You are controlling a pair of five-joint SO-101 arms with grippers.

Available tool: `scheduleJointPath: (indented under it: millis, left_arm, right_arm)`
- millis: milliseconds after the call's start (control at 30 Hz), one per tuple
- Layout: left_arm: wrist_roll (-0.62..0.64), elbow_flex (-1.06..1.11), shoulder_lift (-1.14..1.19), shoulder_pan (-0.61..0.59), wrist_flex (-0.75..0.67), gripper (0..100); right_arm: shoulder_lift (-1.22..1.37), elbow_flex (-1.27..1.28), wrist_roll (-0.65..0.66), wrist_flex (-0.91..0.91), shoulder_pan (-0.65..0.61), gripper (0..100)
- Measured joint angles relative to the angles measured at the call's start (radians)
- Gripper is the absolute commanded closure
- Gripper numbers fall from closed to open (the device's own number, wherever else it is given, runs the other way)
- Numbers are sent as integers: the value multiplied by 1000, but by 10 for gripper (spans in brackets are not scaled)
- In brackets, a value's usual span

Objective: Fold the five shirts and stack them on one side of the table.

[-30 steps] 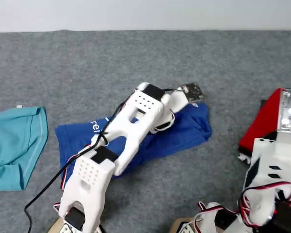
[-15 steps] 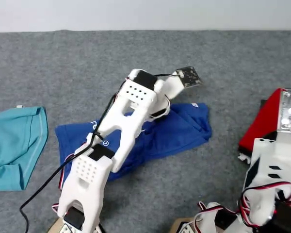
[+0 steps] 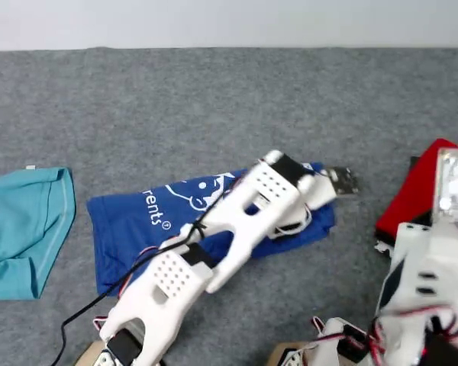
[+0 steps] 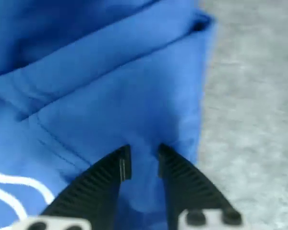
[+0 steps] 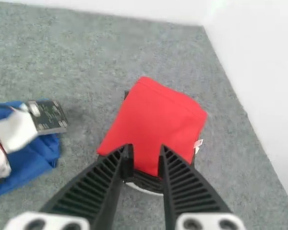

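Counter [image 3: 214, 99]: grey, carpet-like; it carries two shirts and a stack of shirts, set well apart.
Left arm [image 3: 237, 229]: stretched diagonally over the blue shirt towards its right-hand edge, probably to take that edge for a fold.
Blue shirt [image 3: 118, 229]: mid-counter, lying flat with white print facing up; it is loosely folded and creased, so it looks like the shirt being worked on.
Right arm [image 3: 420, 290]: drawn back at the counter's right side, out of the left arm's way and above the red shirt.
Teal shirt [image 3: 23, 221]: at the far left edge, rumpled and not folded; it seems to be waiting its turn.
Red shirt [image 5: 153, 120]: folded into a neat rectangle at the right side; dark and white edges show under it, so this is probably the stack.
Left end effector [image 4: 144, 153]: narrowly spread just above the blue cloth near its hem, with nothing visibly pinched.
Right end effector [image 5: 144, 152]: narrowly spread, empty, and pointed at the red shirt.
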Motion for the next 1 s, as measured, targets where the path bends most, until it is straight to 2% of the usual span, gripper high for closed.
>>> scheduleJointPath:
  millis: [133,367,733,867,1000]
  left_arm:
    - [3,-31,2,8,32,910]
    - [14,-146,2,-87,91,910]
    - [18,149,-80,-135,66,910]
    - [20,184,-100,-167,26,910]
    - [20,172,-126,-169,51,910]
  right_arm:
    - [-2,-2,0,2,0,898]
    - [-2,-2,0,2,0,898]
    - [-6,-2,0,2,0,898]
    - [-6,-2,0,2,0,898]
    - [-6,-2,0,2,0,898]
